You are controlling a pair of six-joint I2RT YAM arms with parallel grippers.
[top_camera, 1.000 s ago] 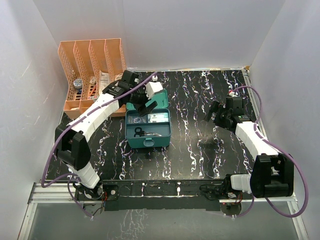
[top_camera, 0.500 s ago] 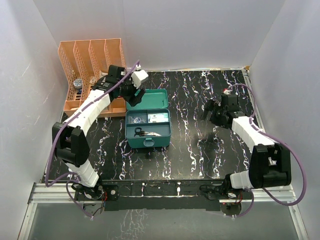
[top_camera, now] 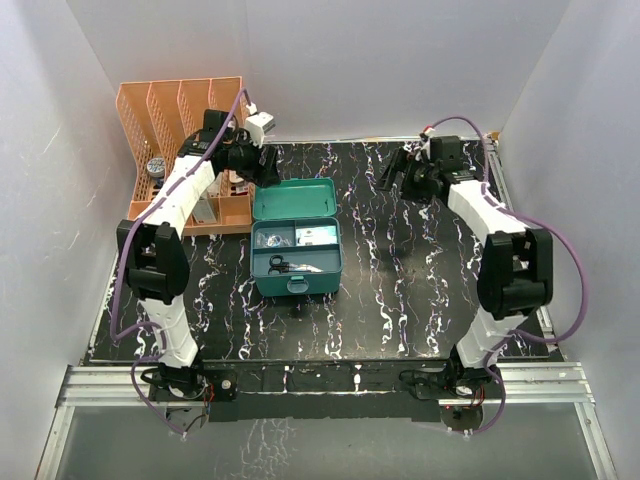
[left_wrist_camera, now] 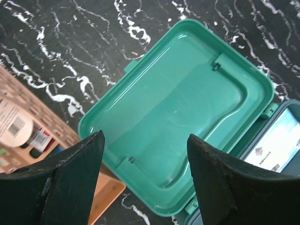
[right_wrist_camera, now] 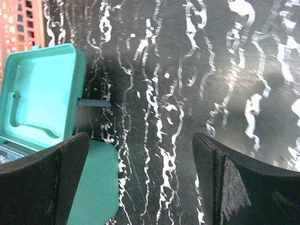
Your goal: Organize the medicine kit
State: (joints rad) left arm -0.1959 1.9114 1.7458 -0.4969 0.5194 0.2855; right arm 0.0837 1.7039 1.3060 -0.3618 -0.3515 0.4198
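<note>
The medicine kit (top_camera: 296, 257) sits left of the table's middle with its teal lid (top_camera: 293, 198) laid flat open behind it. Black-handled scissors (top_camera: 283, 264) and small packets lie in its darker tray. My left gripper (top_camera: 266, 170) hovers over the lid's back left corner, beside the orange rack. In the left wrist view the left gripper (left_wrist_camera: 145, 157) is open and empty above the lid's inside (left_wrist_camera: 183, 103). My right gripper (top_camera: 392, 180) hangs open at the back, right of the kit. In the right wrist view the right gripper (right_wrist_camera: 140, 159) holds nothing, with the kit (right_wrist_camera: 40, 93) at its left.
An orange slotted rack (top_camera: 185, 115) stands at the back left corner, holding small bottles and tubes (top_camera: 157, 167); its corner and a white bottle (left_wrist_camera: 11, 124) show in the left wrist view. White walls close in the black marbled table (top_camera: 420, 280) on three sides.
The lid has stayed lying flat open. The left gripper drew back toward the rack. The right arm swung from the right side to the back.
</note>
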